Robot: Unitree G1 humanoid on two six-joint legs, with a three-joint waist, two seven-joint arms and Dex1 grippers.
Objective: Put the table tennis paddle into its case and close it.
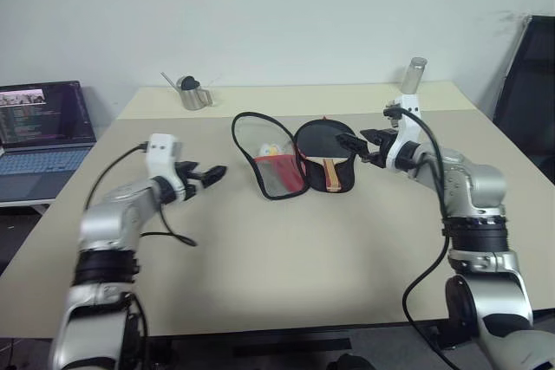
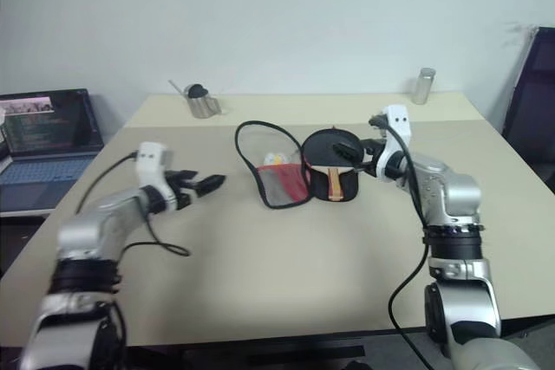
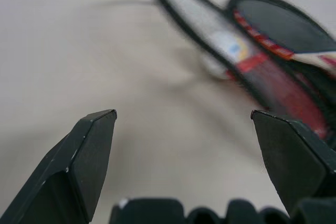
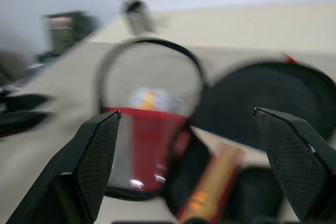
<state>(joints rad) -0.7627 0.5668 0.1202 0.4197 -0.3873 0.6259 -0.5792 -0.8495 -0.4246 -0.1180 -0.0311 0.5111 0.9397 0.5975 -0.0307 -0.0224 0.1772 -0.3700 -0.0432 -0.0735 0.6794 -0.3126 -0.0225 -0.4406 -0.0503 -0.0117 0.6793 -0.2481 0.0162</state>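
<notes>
At table centre: case (image 1: pixel 282 160) lying flat, flap open, paddle (image 1: pixel 325 152) inside on its far half. Left gripper (image 1: pixel 206 174) wide, empty, left of case; right gripper (image 1: pixel 360 146) wide, empty, beside paddle. Flap probably soft, light; pinch at its zip rim.

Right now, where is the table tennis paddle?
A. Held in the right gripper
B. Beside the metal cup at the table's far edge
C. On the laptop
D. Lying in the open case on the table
D: the paddle lies inside the case, whose flap stands open; both grippers, left and right, are open and hold nothing.
</notes>
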